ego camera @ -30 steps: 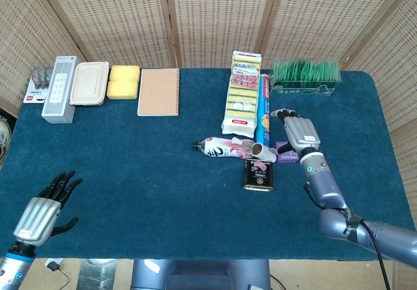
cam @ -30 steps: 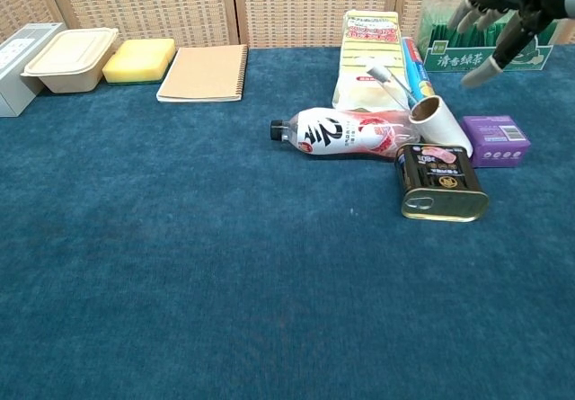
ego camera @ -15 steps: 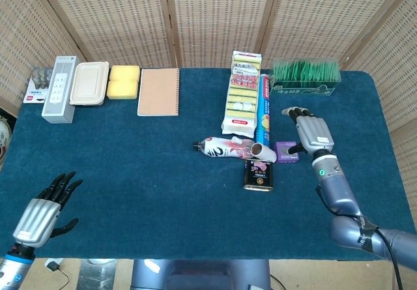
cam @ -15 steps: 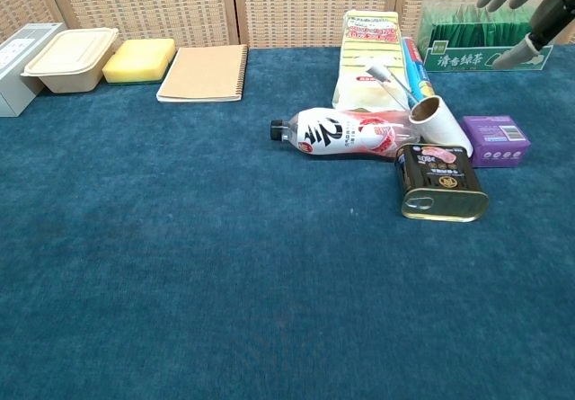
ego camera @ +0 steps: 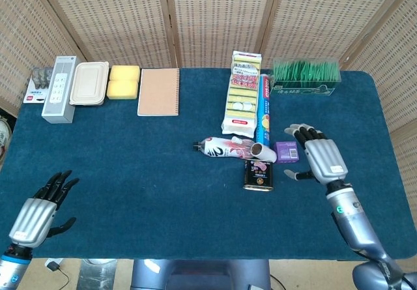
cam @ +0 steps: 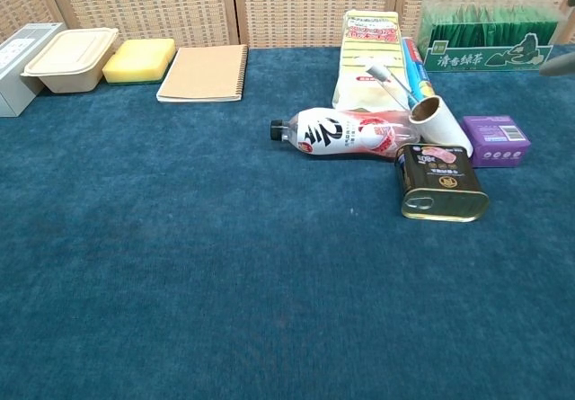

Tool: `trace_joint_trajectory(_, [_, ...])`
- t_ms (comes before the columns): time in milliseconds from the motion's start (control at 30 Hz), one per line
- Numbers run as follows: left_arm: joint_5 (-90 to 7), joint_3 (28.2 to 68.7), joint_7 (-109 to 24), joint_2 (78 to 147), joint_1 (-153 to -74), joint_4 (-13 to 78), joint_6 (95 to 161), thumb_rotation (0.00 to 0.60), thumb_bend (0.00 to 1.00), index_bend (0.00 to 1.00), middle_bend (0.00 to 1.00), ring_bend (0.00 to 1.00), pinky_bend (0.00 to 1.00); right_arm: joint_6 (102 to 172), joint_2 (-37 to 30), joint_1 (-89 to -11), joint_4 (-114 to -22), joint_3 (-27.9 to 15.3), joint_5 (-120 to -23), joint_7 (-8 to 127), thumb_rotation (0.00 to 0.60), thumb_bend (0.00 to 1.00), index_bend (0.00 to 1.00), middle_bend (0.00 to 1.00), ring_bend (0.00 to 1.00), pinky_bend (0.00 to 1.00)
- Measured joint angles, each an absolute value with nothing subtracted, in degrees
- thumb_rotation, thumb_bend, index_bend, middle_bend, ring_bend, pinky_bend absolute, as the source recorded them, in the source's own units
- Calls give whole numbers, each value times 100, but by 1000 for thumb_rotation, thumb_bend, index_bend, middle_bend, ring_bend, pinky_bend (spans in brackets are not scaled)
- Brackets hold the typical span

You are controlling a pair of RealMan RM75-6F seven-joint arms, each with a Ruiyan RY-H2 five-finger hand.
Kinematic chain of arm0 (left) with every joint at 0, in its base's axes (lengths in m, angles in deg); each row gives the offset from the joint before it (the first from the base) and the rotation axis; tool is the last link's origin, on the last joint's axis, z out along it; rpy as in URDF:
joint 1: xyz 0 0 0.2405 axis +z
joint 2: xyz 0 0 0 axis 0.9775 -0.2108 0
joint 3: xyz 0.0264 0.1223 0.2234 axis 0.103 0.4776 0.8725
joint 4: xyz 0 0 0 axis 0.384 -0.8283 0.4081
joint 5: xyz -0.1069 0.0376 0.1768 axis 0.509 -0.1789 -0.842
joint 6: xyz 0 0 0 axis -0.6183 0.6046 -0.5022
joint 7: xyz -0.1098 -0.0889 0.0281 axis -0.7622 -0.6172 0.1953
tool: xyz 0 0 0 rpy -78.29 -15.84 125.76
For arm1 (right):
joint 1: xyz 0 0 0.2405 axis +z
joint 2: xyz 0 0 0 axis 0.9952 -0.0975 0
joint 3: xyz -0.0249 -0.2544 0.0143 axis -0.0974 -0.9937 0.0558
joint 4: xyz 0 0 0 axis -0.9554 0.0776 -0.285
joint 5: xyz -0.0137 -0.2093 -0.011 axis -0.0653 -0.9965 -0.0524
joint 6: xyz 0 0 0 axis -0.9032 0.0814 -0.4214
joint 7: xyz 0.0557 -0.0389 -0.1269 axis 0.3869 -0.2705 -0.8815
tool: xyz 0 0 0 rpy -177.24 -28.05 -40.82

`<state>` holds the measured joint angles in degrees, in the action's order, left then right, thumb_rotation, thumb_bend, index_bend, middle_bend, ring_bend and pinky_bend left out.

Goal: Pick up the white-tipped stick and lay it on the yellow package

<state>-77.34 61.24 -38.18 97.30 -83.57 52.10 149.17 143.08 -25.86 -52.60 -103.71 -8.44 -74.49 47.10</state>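
Your left hand [ego camera: 32,217] hangs at the near left edge of the bench [ego camera: 130,166], fingers apart and holding nothing, well away from everything that matters. The white-tipped stick [cam: 388,84] lies far to the right of those fingers, already propped on the lower end of the yellow package [cam: 370,54]; its long axis runs diagonally from the package down toward the paper tube [cam: 437,119] beside the bottle [cam: 346,134]. Your right hand [ego camera: 320,160] is much the nearer one: its fingers are spread and empty, the purple box [ego camera: 286,152] just to their left, the stick farther left and away.
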Motion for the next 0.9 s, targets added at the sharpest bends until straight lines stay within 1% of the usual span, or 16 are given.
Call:
trace_joint_trajectory(133, [-7762,6122,-3849,9720,-8331,5207,14973,600,196,96,36,30,281,15039,-2739,-5844,-10542,-1166,-8371,4897,543,175,177,183,143,196])
trace_joint_trajectory(233, [-7784,6129,-3860,9713,-8316,5208,15004,600,197,96,37,30,281,15547,-2815,-6283,-10521,-1387,-8870,5079,544,175,180,186,144,192])
trace_joint_trajectory(333, [-7800,6128,-3864,9709,-8299,5210,15043,600,197,96,36,30,281,15900,-2866,-6640,-10384,-1565,-9208,5334,543,175,183,187,143,187])
trace_joint_trajectory(533, [-7807,6116,-3875,9704,-8277,5213,15081,600,196,96,36,30,281,16370,-2803,-7097,-9905,-1733,-9603,5438,539,175,192,187,144,183])
trace_joint_trajectory(667, [-7797,6104,-3900,9699,-8275,5212,15086,600,197,96,36,30,281,16517,-2667,-7332,-9648,-1841,-9829,5338,543,174,196,187,143,183])
trace_joint_trajectory(900, [-7861,6107,-3931,9739,-8274,5158,15116,599,196,96,36,30,281,16725,-2553,-7594,-9476,-1939,-10169,5341,544,174,196,187,143,183])
